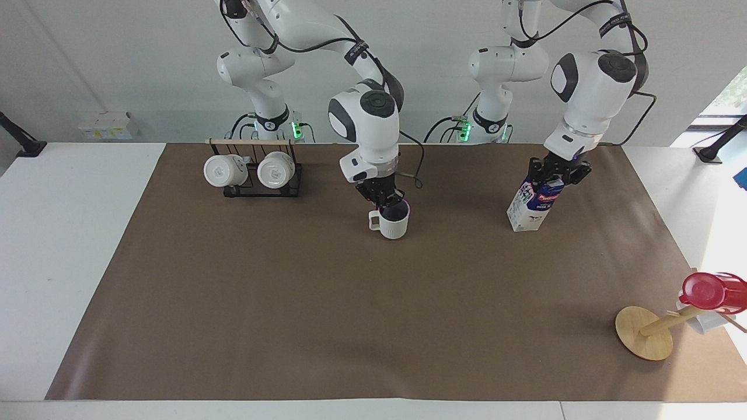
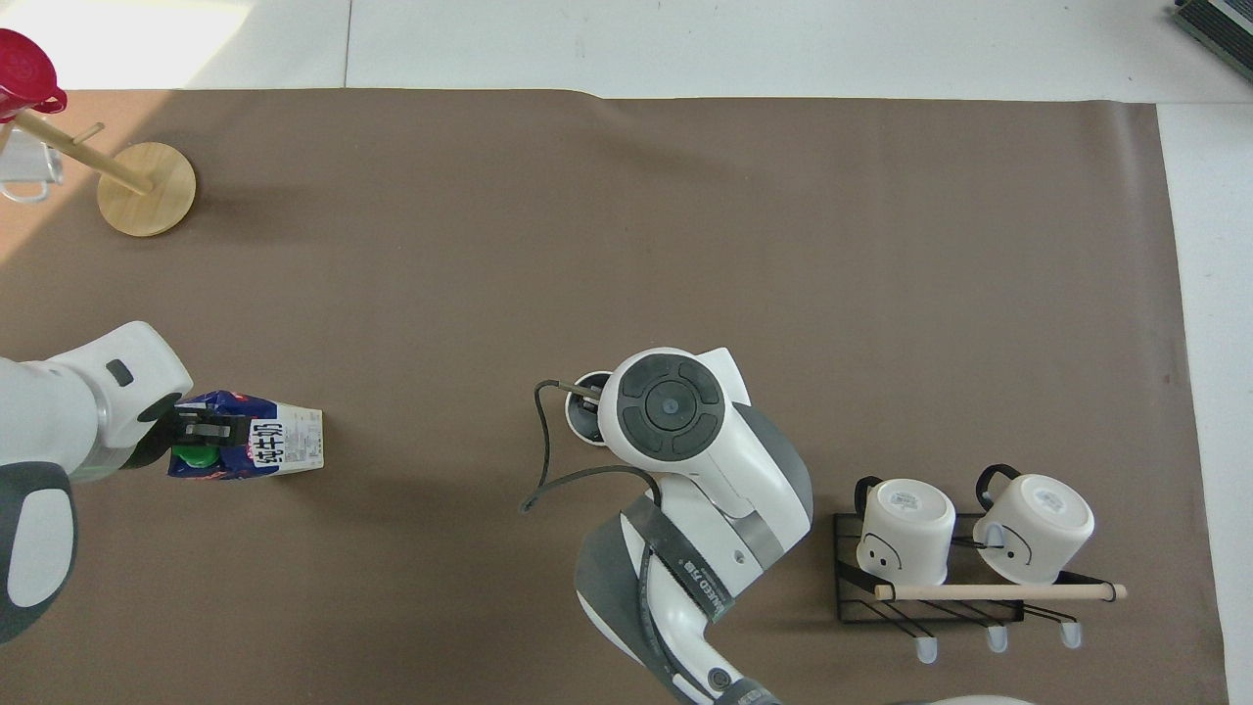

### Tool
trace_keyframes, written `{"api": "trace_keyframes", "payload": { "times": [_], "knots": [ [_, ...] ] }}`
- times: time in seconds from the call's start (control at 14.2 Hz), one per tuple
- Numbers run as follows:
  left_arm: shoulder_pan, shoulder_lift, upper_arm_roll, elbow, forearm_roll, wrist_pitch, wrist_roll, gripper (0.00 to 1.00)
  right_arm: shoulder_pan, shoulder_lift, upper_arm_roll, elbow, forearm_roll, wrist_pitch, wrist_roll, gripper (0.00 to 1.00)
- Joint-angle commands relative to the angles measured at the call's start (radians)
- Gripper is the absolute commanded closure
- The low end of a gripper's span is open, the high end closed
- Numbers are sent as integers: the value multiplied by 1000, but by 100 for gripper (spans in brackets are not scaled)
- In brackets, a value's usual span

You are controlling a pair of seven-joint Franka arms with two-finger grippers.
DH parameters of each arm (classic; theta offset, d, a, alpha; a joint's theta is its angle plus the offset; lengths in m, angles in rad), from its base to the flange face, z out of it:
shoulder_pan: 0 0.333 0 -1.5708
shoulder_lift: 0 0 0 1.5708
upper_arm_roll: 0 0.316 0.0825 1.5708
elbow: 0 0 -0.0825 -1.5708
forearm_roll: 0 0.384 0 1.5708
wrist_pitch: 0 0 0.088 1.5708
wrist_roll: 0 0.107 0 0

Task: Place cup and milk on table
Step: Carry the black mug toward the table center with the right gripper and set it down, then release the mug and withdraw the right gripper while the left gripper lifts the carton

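Even, bright indoor light fills both views, which are sharp edge to edge. Hard daylight washes out the wide white tabletop (image 1: 715, 233) at the left arm's end. Soft shadows fall on the large brown paper sheet (image 1: 350, 309) under both arms.
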Motion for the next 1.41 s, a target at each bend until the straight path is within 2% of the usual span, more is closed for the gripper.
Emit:
{"api": "trace_keyframes", "payload": {
  "times": [0.0, 0.21, 0.28, 0.35, 0.42, 0.71, 0.85, 1.34],
  "knots": [
    [10, -10, -3, -6, -9, -20, 10, 48, 3, -15, -2, -28, -6, 21, 46, 78],
    [8, -7, -3, 23, -9, -35, 2, 49, 3, -17, -2, -30, -5, 21, 82, 53],
    [7, 1, -4, 45, -9, -52, 2, 48, 1, -15, -2, -25, -3, 21, 92, 42],
    [5, 7, -4, 65, -9, -69, -1, 48, 1, -14, -2, -18, -3, 19, 95, 16],
    [3, 9, -4, 80, -9, -80, -5, 48, 1, -15, -2, -13, -3, 19, 95, 0],
    [-10, 23, -11, 135, -11, -126, -65, 48, -26, -84, -11, 1, -3, 3, 57, 0],
    [-42, 42, -11, 189, -11, -179, -118, 48, -69, -135, -15, 1, -3, -33, -31, 0],
    [-199, 52, -12, 243, -11, -209, -359, 46, -348, -308, -16, 1, -3, -207, -502, 0]
  ]
}}
